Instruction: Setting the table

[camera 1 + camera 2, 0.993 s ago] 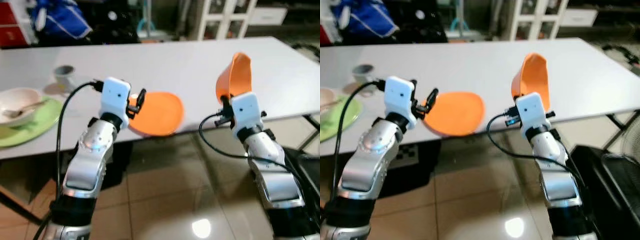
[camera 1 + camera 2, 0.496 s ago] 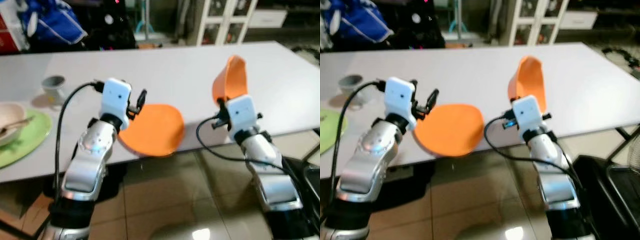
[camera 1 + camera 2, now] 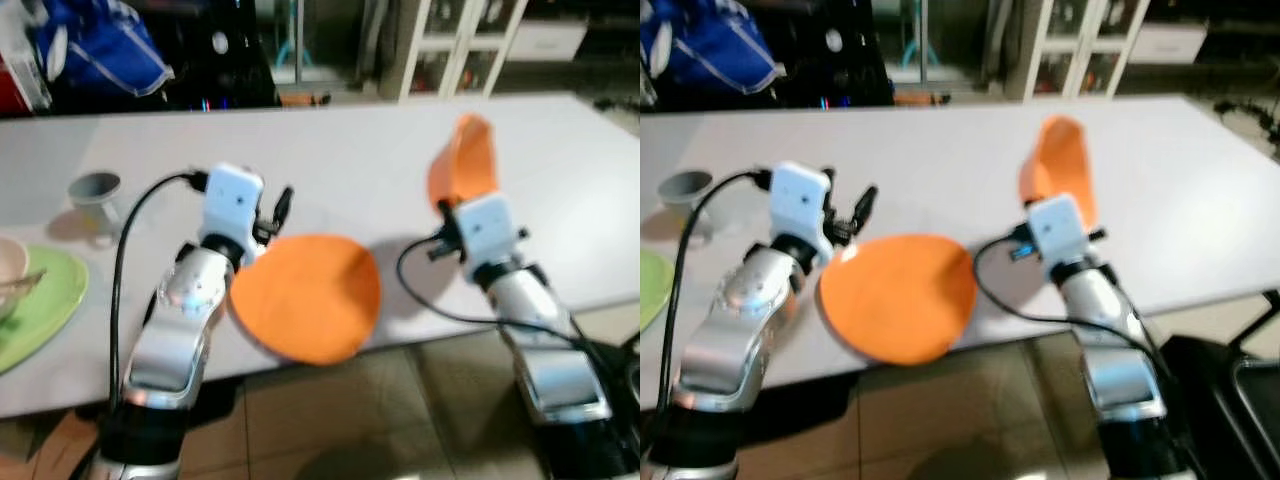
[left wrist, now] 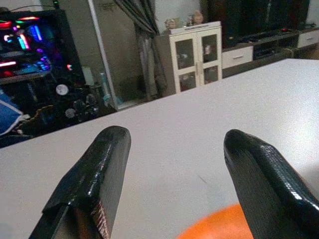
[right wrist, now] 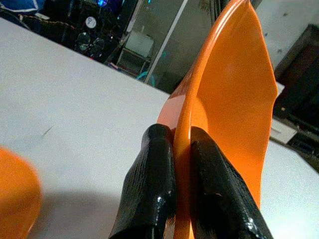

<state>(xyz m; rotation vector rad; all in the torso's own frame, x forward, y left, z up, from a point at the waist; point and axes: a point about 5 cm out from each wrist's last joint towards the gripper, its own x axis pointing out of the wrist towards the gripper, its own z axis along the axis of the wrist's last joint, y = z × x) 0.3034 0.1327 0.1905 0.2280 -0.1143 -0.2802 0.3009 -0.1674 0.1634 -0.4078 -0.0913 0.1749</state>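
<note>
Both silver arms reach forward, elbows bent, wrists raised. Left gripper (image 4: 172, 174): fingers (image 4: 94, 174) spread wide apart, nothing between them in the wrist view; it seems to hover, though the head views are blurred. Right gripper (image 5: 174, 184): fingers (image 5: 149, 184) pinched close together on a thin rim, pointing forward from a level wrist. Black cables loop off both wrists.

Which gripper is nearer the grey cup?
Left. The left gripper hangs over the table beside the orange plate, a short way from the grey cup. The right gripper, clamped on the orange bowl, is further across the table.
</note>
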